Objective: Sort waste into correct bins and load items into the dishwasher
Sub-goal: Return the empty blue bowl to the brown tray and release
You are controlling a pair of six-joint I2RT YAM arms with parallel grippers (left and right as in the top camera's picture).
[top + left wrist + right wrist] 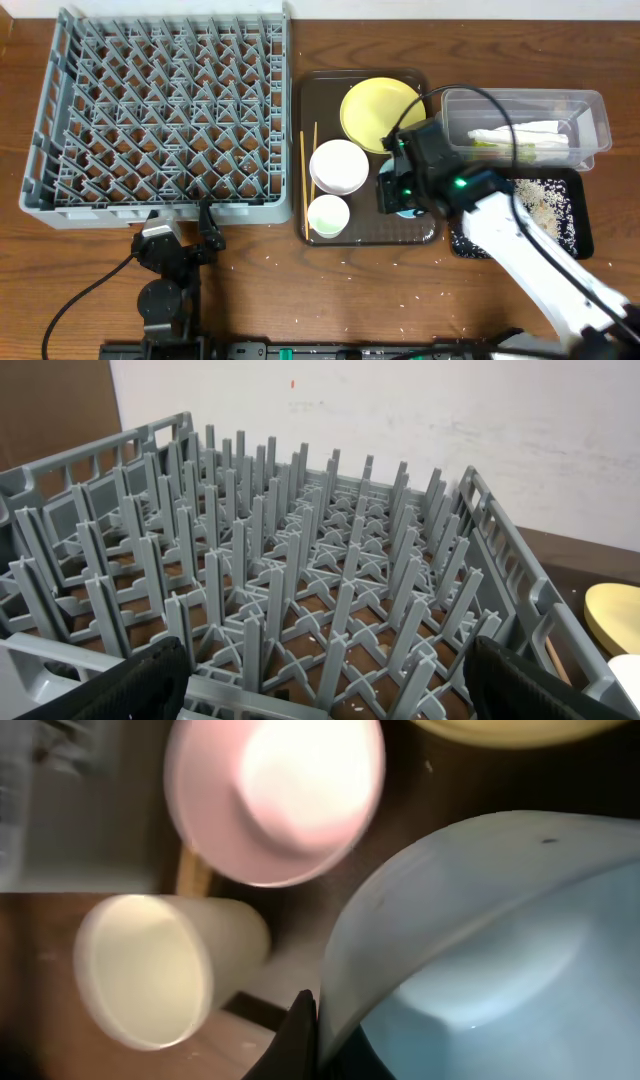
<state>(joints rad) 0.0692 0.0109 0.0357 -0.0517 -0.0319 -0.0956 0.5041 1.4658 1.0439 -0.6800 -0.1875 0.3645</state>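
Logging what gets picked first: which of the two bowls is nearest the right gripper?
The light blue bowl: its rim is right at the right gripper, while the white bowl sits apart, beside the cup.

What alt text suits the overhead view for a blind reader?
The right arm reaches over a brown tray holding a yellow plate, white bowl, cup and chopsticks, its jaws at a light blue bowl. Grey dish rack left; clear tub and black tray with rice right.

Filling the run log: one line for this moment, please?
left gripper: open, facing dish rack | dish rack: no dishes | right gripper: at light blue bowl rim, grasp unclear
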